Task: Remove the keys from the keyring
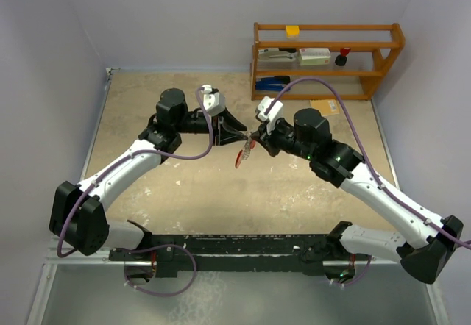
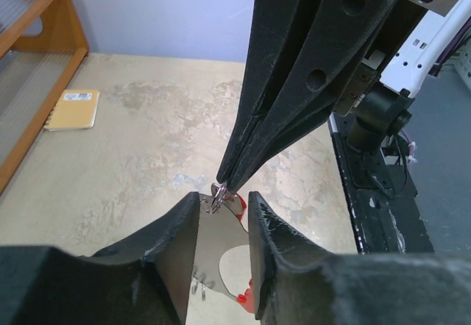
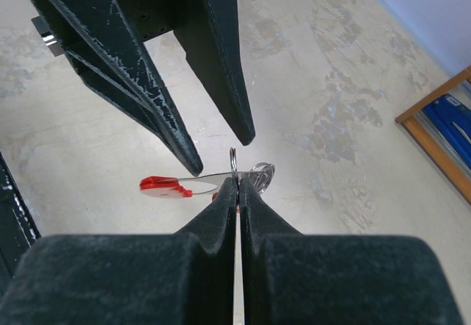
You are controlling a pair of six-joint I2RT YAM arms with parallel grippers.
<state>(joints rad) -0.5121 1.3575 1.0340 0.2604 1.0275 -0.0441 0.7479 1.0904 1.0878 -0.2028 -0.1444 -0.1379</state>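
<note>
Hanging over the table, the keyring shows me its red-and-white crescent edge-on. My right gripper is pinched closed on it at the silvery ring. The left gripper straddles the crescent, fingers parted. Whether they touch it, I can't tell.

Pale lilac walls enclose a mottled beige worktop; a wooden shelf stands far right.
</note>
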